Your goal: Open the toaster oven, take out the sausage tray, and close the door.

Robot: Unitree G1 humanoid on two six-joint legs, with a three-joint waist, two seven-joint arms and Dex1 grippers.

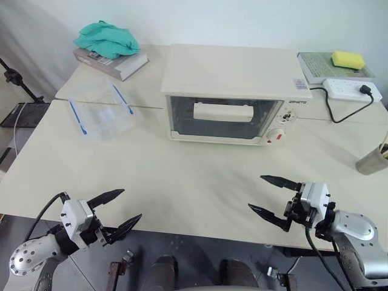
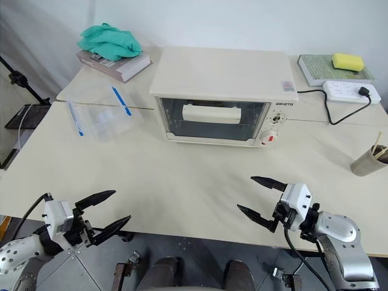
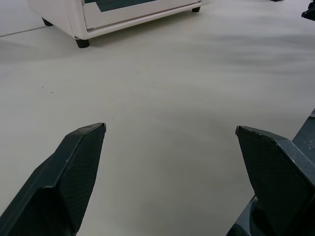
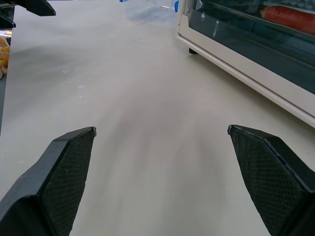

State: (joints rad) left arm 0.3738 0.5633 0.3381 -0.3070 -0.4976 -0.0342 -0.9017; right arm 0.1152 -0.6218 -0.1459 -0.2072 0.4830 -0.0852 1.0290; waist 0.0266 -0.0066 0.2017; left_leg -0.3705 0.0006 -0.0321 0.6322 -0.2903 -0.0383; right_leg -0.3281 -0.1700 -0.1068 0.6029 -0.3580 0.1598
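Broadly, a pale cream table [image 1: 194,182] takes up most of the head views, and a seam runs across it behind the toaster oven's [image 1: 233,91] front edge, as if two tabletops meet there; a plain white wall rises behind, and grey floor shows below the near edge. The toaster oven stands toward the back, centre, its door [image 1: 221,118] shut with the cream bar handle [image 1: 223,112] across the glass and the knobs [image 1: 282,124] at its right; through the glass in the right wrist view a red-orange sausage [image 4: 290,17] lies inside, though the sausage tray under it cannot be made out. To the oven's left a clear plastic box [image 1: 100,112] with blue strips stands on the table; further back a teal cloth [image 1: 106,37] sits on a book [image 1: 112,60]. At the far right a yellow sponge [image 1: 347,59] rests on another book [image 1: 321,65], beside a white power strip [image 1: 351,90] with a black cord; a cup [image 1: 371,160] stands near the right edge. The left gripper [image 1: 118,209] and right gripper [image 1: 273,197] hover over the near edge, well apart from the oven, each with fingers spread wide and holding nothing.
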